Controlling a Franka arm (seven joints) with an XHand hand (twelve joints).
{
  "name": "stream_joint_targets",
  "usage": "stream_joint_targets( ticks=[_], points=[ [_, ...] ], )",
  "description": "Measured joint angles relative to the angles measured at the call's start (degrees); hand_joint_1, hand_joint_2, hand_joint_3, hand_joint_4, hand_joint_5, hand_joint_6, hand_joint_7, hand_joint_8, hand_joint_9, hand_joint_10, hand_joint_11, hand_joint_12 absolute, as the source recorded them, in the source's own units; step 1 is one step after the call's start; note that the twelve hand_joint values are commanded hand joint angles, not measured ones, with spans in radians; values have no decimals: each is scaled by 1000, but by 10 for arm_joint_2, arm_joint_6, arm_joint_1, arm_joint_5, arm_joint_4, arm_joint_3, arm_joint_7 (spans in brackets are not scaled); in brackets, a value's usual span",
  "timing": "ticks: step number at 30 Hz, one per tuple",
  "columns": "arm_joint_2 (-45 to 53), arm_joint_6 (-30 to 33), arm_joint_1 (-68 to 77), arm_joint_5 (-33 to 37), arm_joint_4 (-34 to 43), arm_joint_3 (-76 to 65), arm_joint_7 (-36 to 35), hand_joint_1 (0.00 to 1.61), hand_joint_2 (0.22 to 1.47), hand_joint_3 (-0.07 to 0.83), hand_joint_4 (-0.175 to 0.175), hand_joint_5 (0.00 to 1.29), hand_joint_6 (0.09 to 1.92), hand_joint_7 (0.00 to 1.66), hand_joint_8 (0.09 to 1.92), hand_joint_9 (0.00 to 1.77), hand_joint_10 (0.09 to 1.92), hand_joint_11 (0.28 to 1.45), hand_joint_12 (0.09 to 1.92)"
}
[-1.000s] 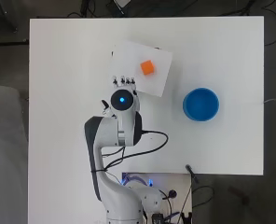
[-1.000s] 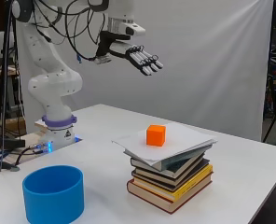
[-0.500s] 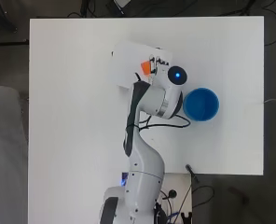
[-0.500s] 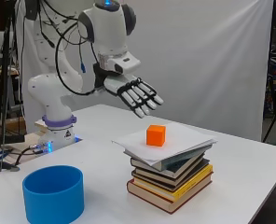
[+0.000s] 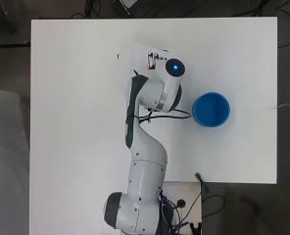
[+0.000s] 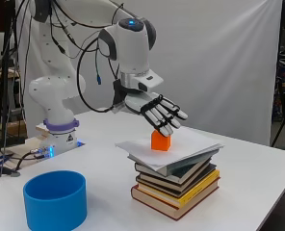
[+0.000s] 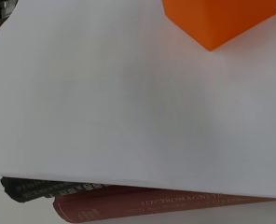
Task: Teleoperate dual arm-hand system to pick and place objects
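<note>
An orange cube (image 6: 160,140) rests on a white sheet (image 6: 181,149) that tops a stack of books (image 6: 177,180). The hand (image 6: 154,109) hovers just above the cube with its fingers stretched out and slightly drooped, holding nothing. From overhead the arm's end covers the cube; only a sliver of orange (image 5: 147,62) shows beside the hand (image 5: 155,58). The wrist view has the cube (image 7: 219,18) very close on the white sheet (image 7: 128,102), with book spines (image 7: 142,203) below the sheet's edge. A blue cup (image 6: 55,200) stands near the table's front; overhead it is the blue cup (image 5: 211,109) right of the arm.
The arm's base (image 6: 59,134) and its cables sit at the table's left end in the side view. The white table (image 5: 76,122) stretches wide to the left of the arm overhead. A grey backdrop hangs behind the table.
The hand has swung over from the left and come down to just above the orange cube, its fingers still stretched out. The cube and the cup have not moved.
</note>
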Motion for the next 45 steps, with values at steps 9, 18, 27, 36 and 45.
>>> stream_joint_targets(
  ticks=[9, 18, 27, 36, 45],
  points=[
    [40, -18, 15, -6, 47, -12, 5, 67, 1044, -1, 42, 141, 87, 319, 87, 499, 87, 496, 87],
    [28, -1, 6, -22, 23, -41, -3, 121, 1055, 1, 55, 175, 87, 326, 87, 497, 87, 489, 87],
    [24, 10, 1, 12, -8, -43, -38, 952, 1147, 7, 99, 828, 1063, 1091, 1674, 1292, 1542, 934, 1295],
    [8, -43, 13, 30, 17, -57, -119, 960, 1180, 3, 175, 840, 1203, 1265, 1920, 1472, 1920, 983, 1741],
    [-116, -59, 9, -41, 39, -53, -70, 935, 1206, 2, 175, 794, 1265, 1318, 1920, 1532, 1920, 1064, 1755]
  ],
)
